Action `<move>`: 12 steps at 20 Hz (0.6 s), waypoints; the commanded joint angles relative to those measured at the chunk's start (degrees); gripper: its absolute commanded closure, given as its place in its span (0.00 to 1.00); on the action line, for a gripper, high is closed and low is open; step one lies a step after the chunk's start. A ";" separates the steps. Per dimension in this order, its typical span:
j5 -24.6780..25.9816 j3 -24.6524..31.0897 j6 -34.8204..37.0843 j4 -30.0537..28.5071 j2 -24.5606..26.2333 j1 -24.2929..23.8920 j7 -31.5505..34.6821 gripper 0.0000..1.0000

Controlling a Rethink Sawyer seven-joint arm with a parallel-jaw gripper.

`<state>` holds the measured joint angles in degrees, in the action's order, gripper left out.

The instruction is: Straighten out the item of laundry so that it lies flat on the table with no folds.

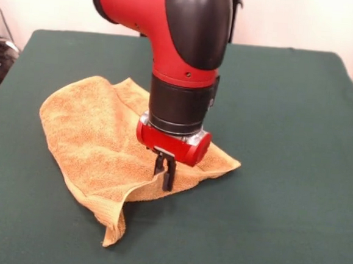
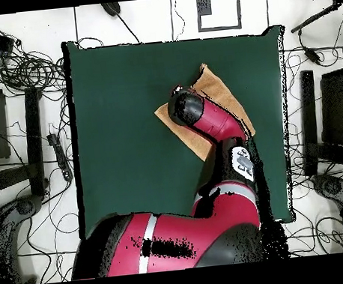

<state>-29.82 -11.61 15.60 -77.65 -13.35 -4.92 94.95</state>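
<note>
The orange-tan towel (image 1: 96,138) lies rumpled on the dark green table (image 1: 288,116), left of centre in the front view. Its near edge is folded over, and one corner hangs down to a point toward the table's front. My gripper (image 1: 165,175) points straight down at the towel's near edge, with its fingers close together and pinching the cloth there. In the overhead view the arm's wrist (image 2: 188,107) covers the gripper, and the towel (image 2: 216,87) shows on both sides of it on the table (image 2: 120,123).
Cables and dark equipment (image 2: 17,72) lie on the floor around the table in the overhead view. The table's right half in the front view (image 1: 294,196) is bare green cloth.
</note>
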 commanded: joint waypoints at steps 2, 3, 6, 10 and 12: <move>-2.91 6.79 5.01 -1.19 -0.63 -1.06 13.60 1.00; -3.48 11.24 -0.41 -2.48 -1.35 -2.76 13.30 1.00; -7.07 10.23 -0.04 -0.18 -0.90 1.29 19.09 1.00; -8.43 3.79 5.39 5.79 0.50 7.02 21.93 1.00; -9.02 4.82 4.54 6.76 0.73 7.38 20.89 1.00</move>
<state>-34.34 -10.88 16.20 -75.31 -13.27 -2.81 96.03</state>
